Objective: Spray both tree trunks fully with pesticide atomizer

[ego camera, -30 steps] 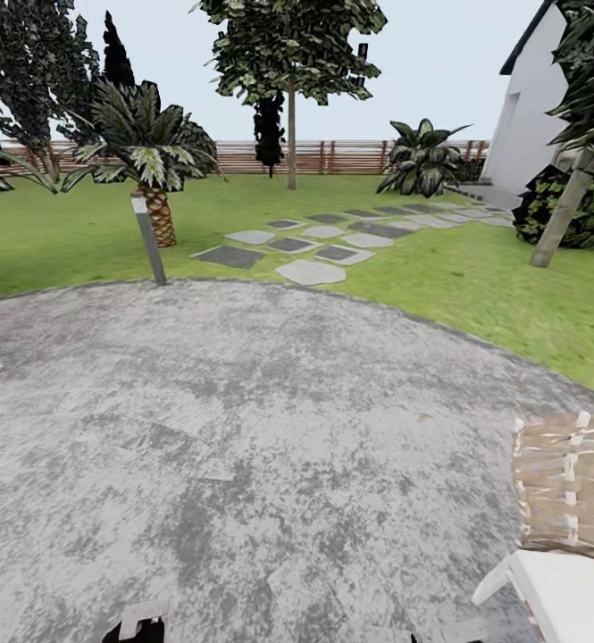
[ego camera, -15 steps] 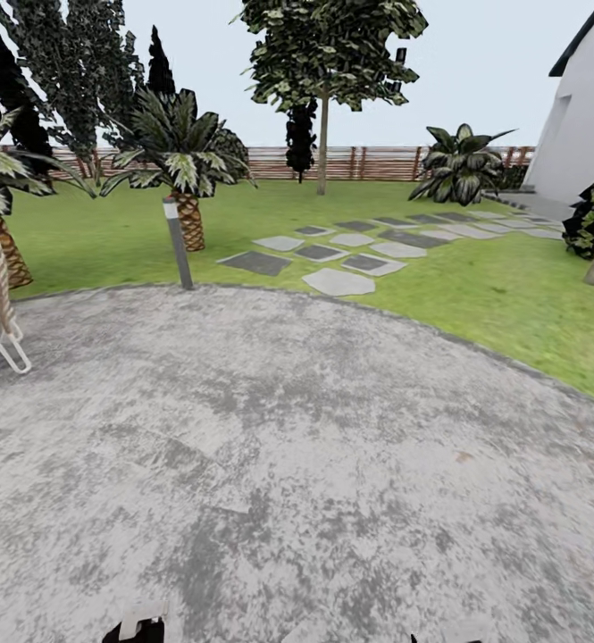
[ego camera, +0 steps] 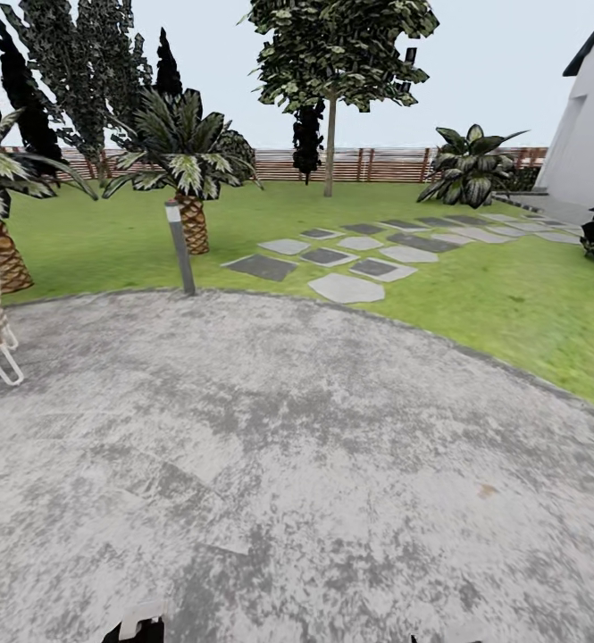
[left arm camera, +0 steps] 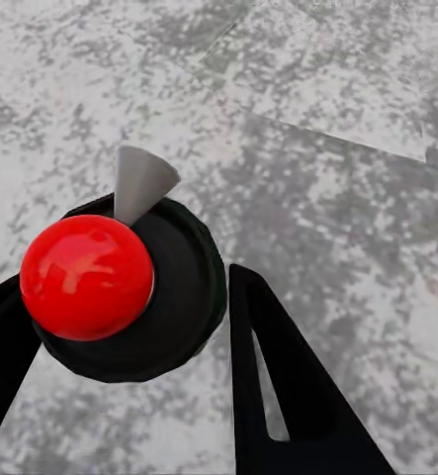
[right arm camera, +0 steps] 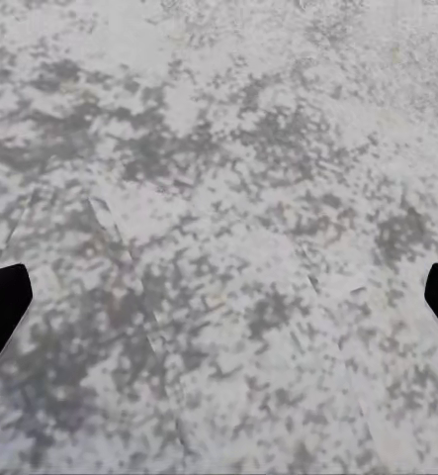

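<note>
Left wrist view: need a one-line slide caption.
Left gripper holds the pesticide atomizer, red ball top and grey nozzle, above mottled grey paving.

The head view looks forward and down across the grey paving (ego camera: 270, 464) toward the lawn (ego camera: 475, 286); both wrist views face that paving closely.

The left gripper (left arm camera: 139, 346) points downward, its two black fingers (left arm camera: 278, 386) closed against the sides of the pesticide atomizer (left arm camera: 120, 287). The right gripper (right arm camera: 219, 297) also faces down, fingers spread wide with nothing between them.
</note>
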